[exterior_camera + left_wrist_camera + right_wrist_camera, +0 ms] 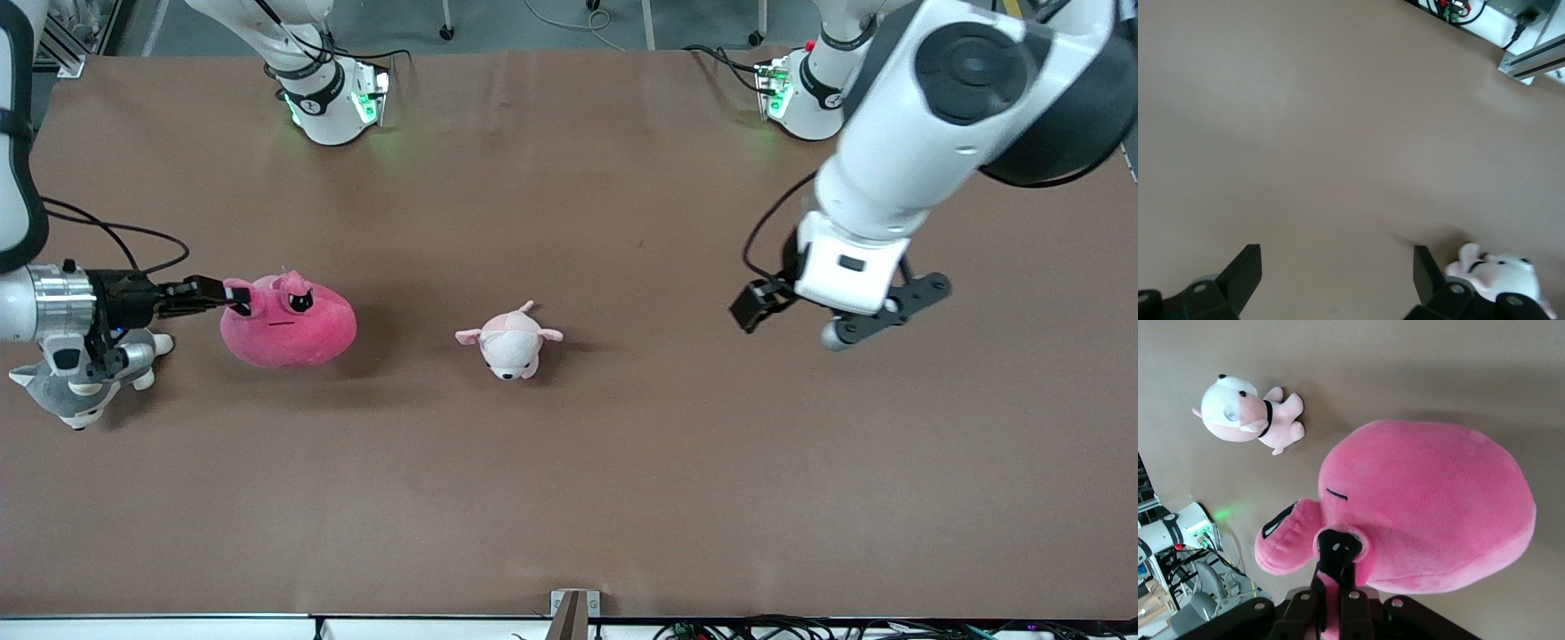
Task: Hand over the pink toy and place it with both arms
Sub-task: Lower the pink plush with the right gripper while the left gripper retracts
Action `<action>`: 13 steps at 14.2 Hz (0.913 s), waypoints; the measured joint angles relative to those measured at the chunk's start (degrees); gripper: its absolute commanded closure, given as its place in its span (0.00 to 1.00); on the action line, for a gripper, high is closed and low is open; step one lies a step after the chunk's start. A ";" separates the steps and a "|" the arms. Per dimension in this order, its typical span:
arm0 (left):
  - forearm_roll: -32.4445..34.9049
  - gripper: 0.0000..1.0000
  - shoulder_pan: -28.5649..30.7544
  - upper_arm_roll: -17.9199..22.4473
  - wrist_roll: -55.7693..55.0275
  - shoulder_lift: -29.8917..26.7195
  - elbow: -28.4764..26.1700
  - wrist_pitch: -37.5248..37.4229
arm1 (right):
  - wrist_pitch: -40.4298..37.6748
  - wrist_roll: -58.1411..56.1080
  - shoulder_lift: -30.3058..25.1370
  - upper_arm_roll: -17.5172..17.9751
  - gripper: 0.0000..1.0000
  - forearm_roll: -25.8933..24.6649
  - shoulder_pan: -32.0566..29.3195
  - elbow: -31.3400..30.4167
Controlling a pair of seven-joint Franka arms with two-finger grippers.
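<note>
The pink toy [289, 324], a round hot-pink plush with dark angry eyes, is at the right arm's end of the table. It hangs well above the table. My right gripper [233, 298] reaches in slanting down from that end and is shut on a nub at the toy's edge. In the right wrist view the fingers [1353, 587] pinch pink fabric, and the toy's body [1431, 513] fills much of the view. My left gripper [800, 324] hangs open and empty over bare table at the left arm's end; its jaws [1338, 273] stand wide apart.
A small pale pink-and-white plush animal [508, 342] lies near the table's middle, between the two grippers; it also shows in the left wrist view [1498, 277] and the right wrist view [1245, 413]. A grey-and-white plush dog [80, 382] lies under the right arm's wrist.
</note>
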 measured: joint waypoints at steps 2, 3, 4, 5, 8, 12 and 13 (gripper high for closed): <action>0.01 0.00 3.76 -0.18 5.76 -1.41 -0.01 -3.20 | 0.21 -1.30 2.57 0.00 0.99 0.03 -0.75 1.60; 0.00 0.00 5.97 -0.35 9.38 -2.24 0.00 -4.46 | 0.22 -1.47 3.65 0.00 0.99 0.05 -0.91 2.70; -0.02 0.00 7.96 -0.43 13.36 -3.15 0.00 -5.21 | 0.22 -1.50 4.59 0.02 0.99 0.06 -1.01 3.72; -0.02 0.00 9.52 -0.41 17.32 -4.09 -0.01 -5.74 | 0.22 -1.69 5.37 0.02 0.99 0.06 -1.15 4.43; -0.02 0.00 10.74 1.92 28.86 -7.87 -1.32 -7.46 | 0.62 -3.71 8.01 0.01 0.99 0.25 -2.53 5.30; -2.58 0.00 6.79 10.85 39.74 -15.60 -10.39 -8.05 | 0.72 -4.47 11.26 0.02 0.99 3.53 -4.65 6.12; -3.68 0.00 5.30 13.78 41.40 -17.53 -12.87 -8.05 | 0.72 -4.65 11.79 0.02 0.99 3.77 -4.97 6.22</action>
